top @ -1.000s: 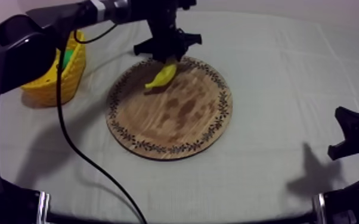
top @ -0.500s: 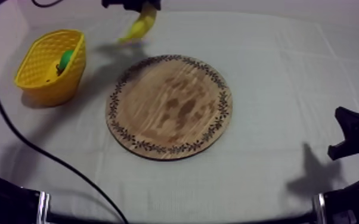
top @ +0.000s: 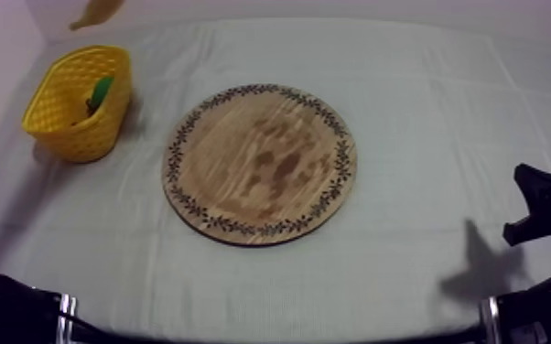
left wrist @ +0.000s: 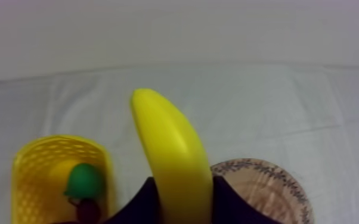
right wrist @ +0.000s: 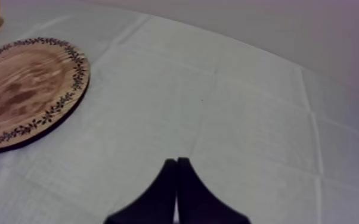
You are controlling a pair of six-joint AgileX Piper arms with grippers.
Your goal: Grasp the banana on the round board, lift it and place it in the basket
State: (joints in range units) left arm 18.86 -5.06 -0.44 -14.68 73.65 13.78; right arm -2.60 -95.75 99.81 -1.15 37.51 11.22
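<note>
The yellow banana [left wrist: 173, 149] is high in the air, held upright between the two black fingers of my left gripper [left wrist: 182, 189], which is shut on it. In the top view the banana [top: 97, 11] shows at the far edge, beyond the yellow basket [top: 78, 102]. In the left wrist view the basket [left wrist: 36, 179] lies below and to one side of the banana. The round wooden board [top: 259, 163] at mid-table has nothing on it. My right gripper [right wrist: 177, 162] is shut on nothing, resting low at the table's right side [top: 543, 206].
A green toy fruit [left wrist: 85, 180] lies inside the basket, with something dark beside it. The board [left wrist: 265, 186] is down past the gripper, and its rim [right wrist: 68, 101] is left of my right gripper. Grey-white cloth covers the table.
My left gripper has lifted the banana off the board and carried it up and left, toward the far side of the basket. The right arm has not moved.
</note>
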